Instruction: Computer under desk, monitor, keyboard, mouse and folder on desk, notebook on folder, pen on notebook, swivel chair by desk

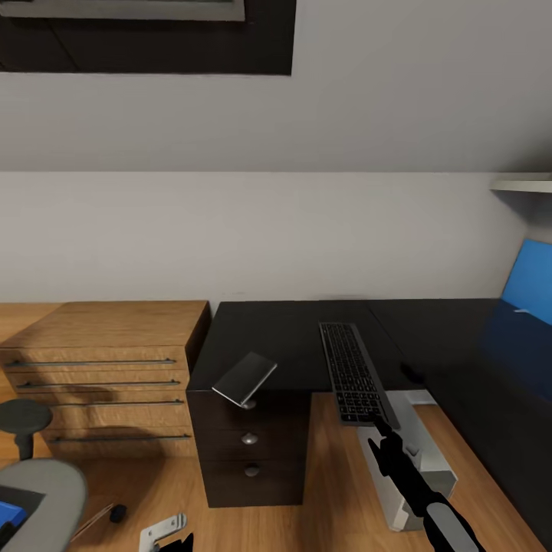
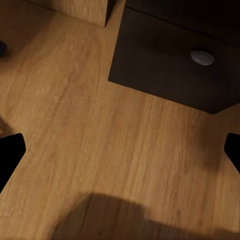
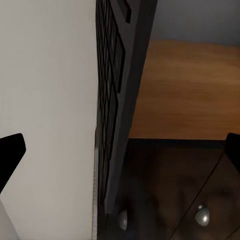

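The dark grey keyboard point(image 1: 353, 372) lies on the black desk point(image 1: 284, 337) with its near end sticking out past the front edge. My right gripper point(image 1: 381, 426) is at that near end, open. In the right wrist view the keyboard point(image 3: 117, 75) is seen edge-on, running between the wide-apart fingers of the right gripper point(image 3: 120, 150). The light grey computer point(image 1: 418, 460) stands on the floor under the desk. At lower left are the swivel chair point(image 1: 46, 487) and a corner of the blue folder point(image 1: 8, 512) on its seat. My left gripper point(image 2: 120, 155) hangs open over bare floor.
A small grey flat slab point(image 1: 245, 378) rests tilted on the desk's front corner, above the drawer unit point(image 1: 250, 448). The oak chest point(image 1: 107, 368) stands to the left. A blue panel point(image 1: 529, 282) leans at the far right. A small dark object point(image 1: 116, 513) lies on the floor.
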Robot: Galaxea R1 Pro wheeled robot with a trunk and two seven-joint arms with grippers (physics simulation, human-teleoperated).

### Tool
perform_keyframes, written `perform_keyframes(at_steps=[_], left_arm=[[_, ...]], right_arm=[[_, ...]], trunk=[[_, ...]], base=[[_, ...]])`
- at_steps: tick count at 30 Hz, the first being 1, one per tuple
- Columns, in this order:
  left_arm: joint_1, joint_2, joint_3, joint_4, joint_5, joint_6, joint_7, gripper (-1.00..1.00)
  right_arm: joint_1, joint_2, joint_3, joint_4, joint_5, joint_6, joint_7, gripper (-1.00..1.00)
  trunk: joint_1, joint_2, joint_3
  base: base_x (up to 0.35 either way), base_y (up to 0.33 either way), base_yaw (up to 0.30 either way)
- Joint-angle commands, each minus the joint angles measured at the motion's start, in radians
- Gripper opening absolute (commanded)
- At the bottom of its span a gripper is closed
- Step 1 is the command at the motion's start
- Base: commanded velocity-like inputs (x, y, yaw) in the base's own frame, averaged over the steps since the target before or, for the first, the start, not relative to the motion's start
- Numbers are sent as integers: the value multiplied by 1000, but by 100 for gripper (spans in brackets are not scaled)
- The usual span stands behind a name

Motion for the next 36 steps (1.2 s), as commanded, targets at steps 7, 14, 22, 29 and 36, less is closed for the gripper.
perform_keyframes(at_steps=[7, 14, 22, 29, 36], left_arm=[[0, 1, 0, 14, 11, 5, -8, 100], [0, 1, -1, 20, 10, 5, -9, 100], [0, 1, -1, 21, 11, 5, -8, 100], [0, 1, -1, 21, 11, 5, -8, 100], [0, 1, -1, 21, 11, 5, -9, 100]], right_arm=[[-1, -1, -3, 0, -8, 9, 1, 100], [-1, -1, -2, 0, -8, 9, 1, 100], [-1, -1, -2, 0, -7, 8, 1, 100], [-1, -1, -2, 0, -7, 8, 1, 100], [-1, -1, -2, 0, -6, 9, 1, 100]], trunk=[[0, 0, -1], [0, 0, -1], [0, 0, -1], [0, 0, -1], [0, 0, -1]], base=[[186, 0, 0], [40, 0, 0], [3, 0, 0], [0, 0, 0], [0, 0, 0]])
